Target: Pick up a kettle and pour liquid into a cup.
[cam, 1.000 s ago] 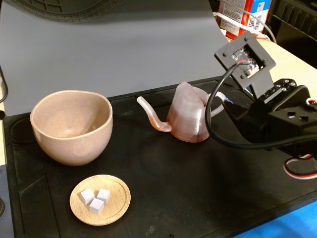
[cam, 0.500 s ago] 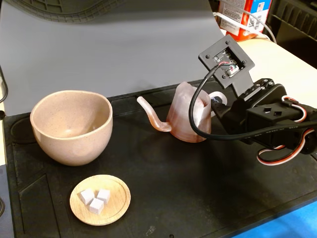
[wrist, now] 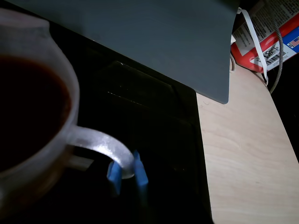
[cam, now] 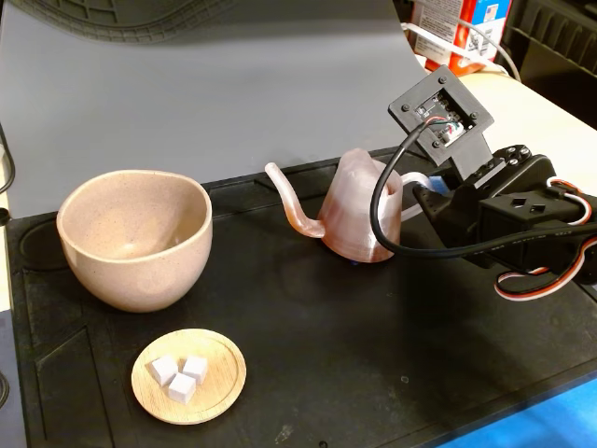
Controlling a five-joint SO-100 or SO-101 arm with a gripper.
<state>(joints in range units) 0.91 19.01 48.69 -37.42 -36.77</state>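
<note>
The pinkish ridged kettle stands upright on the black mat, its gooseneck spout pointing left toward the beige speckled cup, which looks empty. My gripper reaches in from the right at the white loop handle. In the wrist view the gripper has a blue pad on each side of the handle, closed on it. Dark reddish shadow fills the kettle.
A small wooden dish with three white cubes lies in front of the cup. A grey backdrop rises behind the mat. A red box and cables sit on the light wooden table to the right.
</note>
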